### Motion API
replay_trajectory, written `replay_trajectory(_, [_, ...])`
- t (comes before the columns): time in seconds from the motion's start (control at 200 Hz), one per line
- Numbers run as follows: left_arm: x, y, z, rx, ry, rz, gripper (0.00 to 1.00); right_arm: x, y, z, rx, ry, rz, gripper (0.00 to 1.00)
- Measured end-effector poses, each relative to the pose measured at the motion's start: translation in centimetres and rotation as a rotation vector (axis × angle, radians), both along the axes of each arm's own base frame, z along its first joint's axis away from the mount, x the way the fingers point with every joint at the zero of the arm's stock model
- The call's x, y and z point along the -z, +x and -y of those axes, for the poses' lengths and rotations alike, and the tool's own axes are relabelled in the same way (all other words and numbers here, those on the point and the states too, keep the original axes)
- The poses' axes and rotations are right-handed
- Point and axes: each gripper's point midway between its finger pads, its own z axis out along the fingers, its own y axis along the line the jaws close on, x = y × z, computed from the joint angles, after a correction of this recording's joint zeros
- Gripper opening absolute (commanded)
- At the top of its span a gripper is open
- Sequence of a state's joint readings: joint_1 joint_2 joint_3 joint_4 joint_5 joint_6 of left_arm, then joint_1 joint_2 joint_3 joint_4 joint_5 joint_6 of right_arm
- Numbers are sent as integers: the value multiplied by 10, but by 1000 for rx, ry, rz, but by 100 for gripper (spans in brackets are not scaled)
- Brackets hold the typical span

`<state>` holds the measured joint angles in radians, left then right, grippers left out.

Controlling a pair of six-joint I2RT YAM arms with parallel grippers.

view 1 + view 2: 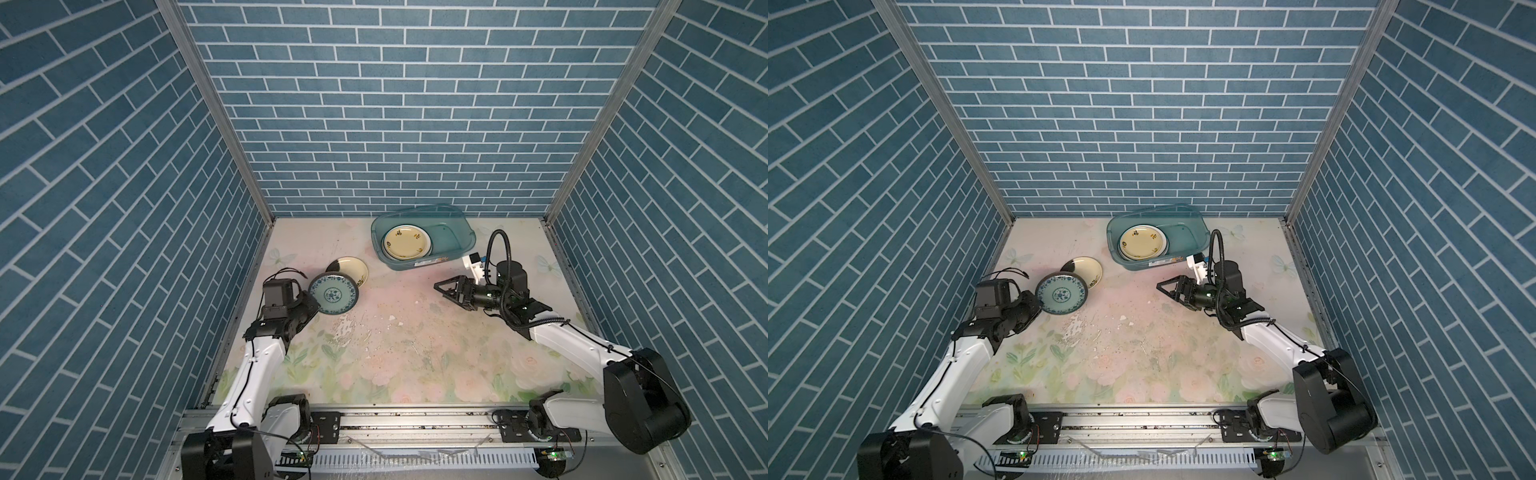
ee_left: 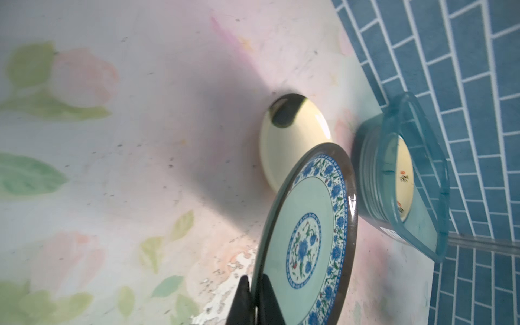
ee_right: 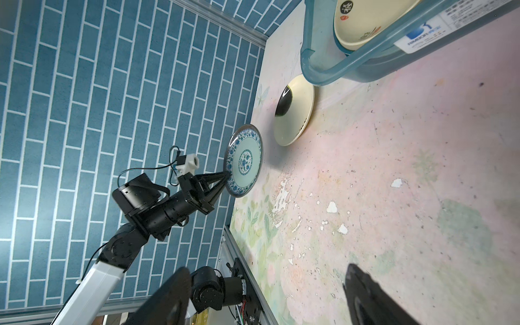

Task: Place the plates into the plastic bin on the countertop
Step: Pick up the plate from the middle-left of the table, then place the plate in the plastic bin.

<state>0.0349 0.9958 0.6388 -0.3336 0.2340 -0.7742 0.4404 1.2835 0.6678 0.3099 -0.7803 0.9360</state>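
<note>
In a top view, the left pincer [image 1: 314,306] clenches the rim of the teal plate [image 1: 333,296], centre left, tilted and apparently clear of the bench [image 1: 415,332] for carrying to the plastic bin [image 1: 453,232], upper centre. Left wrist: rim between fingers [image 2: 242,304]. Right wrist: right pincer [image 3: 266,268] spread, empty.

Countertop [image 1: 415,332] middle free; cream plate [image 1: 353,269], plastic bin [image 1: 451,243] stand farther back.

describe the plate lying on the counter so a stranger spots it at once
Find the teal plastic bin at the back of the floral countertop, then look to the robot's left. A pale yellow plate lies there, partly overlapped in both top views by the blue-patterned plate gripped by the left gripper. It alone rests on the countertop, cream with a black patch at one edge.
</note>
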Motion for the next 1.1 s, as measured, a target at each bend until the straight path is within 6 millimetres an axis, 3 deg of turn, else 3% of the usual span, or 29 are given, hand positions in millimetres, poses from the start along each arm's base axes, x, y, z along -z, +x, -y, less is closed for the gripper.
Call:
replay_trajectory(0.165, [-25, 18, 39, 102, 45, 47, 0, -10, -2, 7, 33, -18, 40, 86])
replay_trajectory(0.405, [-22, 37, 82, 193, 106, 18, 0, -13, -8, 20, 76, -81, 82, 86])
replay_trajectory(0.585, [-20, 54, 101, 224, 124, 11, 0, -7, -11, 32, 122, -152, 81, 87])
replay_trajectory(0.735, [-27, 69, 116, 247, 122, 32, 0, -14, -14, 43, 167, -185, 117, 88])
replay_trajectory(1.1, [-40, 111, 128, 244, 159, 67, 0, -11, -13, 57, 230, -246, 129, 88])
